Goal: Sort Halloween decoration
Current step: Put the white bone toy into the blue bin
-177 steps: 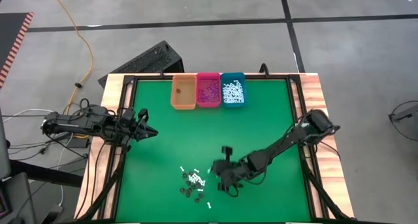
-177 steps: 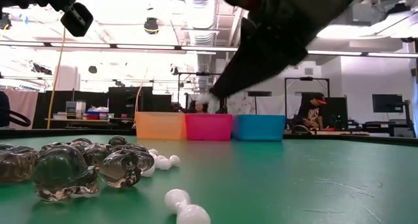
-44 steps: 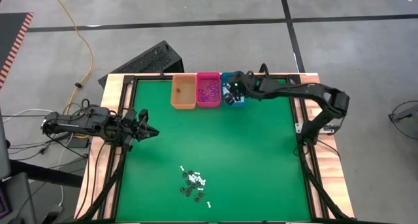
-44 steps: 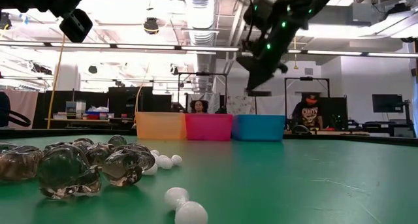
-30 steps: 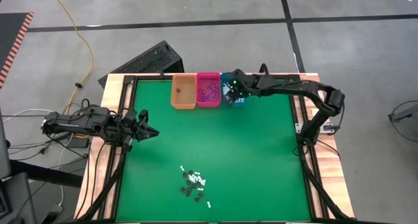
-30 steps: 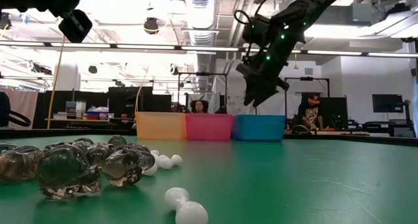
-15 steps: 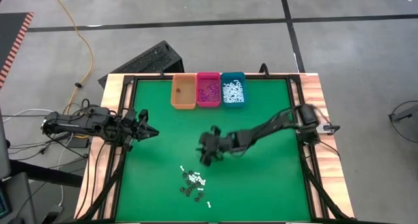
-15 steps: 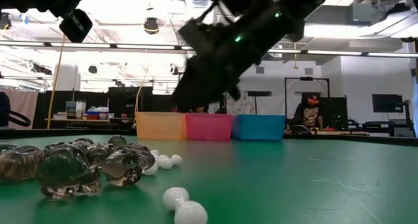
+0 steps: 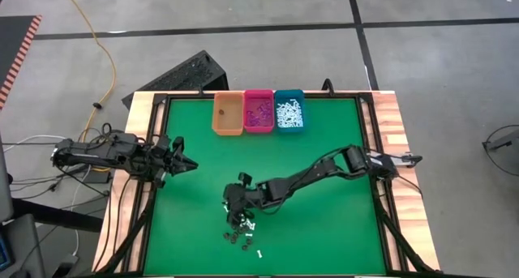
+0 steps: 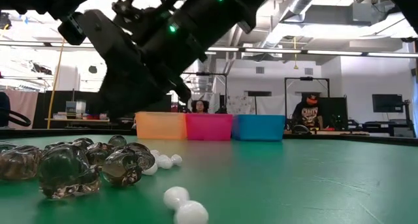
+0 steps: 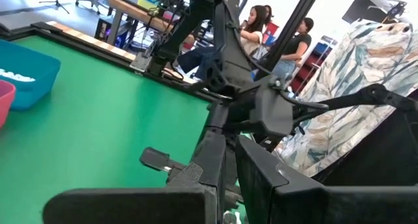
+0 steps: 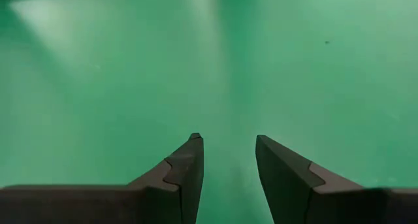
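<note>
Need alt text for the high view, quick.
Seen from above, the right tool hangs open at the pile of tiny decoration pieces on the green table. Orange, pink and teal bins line the far edge; the left tool waits at the left side.

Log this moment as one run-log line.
right pincer: open, empty, above decoration pile | left pincer: parked at table's left edge | bins: far edge

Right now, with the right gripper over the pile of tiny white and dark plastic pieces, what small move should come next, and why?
Probably lower the right gripper a little toward the pile of tiny white and dark plastic pieces. Its jaws stand open with nothing between them, and the wrist view shows only bare green table ahead, so no piece is framed yet. The left gripper waits at the table's left edge.
</note>
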Action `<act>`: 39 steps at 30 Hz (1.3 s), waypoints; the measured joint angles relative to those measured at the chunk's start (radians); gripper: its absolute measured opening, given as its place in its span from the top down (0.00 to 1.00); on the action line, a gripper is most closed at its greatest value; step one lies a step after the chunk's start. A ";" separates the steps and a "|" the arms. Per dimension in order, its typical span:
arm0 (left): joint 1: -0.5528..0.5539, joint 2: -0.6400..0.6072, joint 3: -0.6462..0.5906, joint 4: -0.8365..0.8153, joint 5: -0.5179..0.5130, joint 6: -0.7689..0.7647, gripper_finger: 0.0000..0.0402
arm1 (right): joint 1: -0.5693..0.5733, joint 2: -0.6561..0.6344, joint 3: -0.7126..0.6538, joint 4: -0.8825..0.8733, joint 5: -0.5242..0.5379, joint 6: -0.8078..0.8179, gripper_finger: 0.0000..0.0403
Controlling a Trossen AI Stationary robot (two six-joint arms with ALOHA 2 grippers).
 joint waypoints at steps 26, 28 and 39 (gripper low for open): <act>0.000 0.000 0.000 -0.025 0.002 -0.001 0.94 | 0.034 0.105 0.051 -0.024 -0.017 0.093 0.58; 0.000 0.000 0.000 -0.025 0.002 -0.001 0.94 | 0.034 0.105 0.053 -0.054 -0.016 0.122 0.59; 0.000 0.000 0.000 -0.025 -0.001 0.008 0.94 | 0.031 0.100 0.052 -0.099 0.000 0.129 0.93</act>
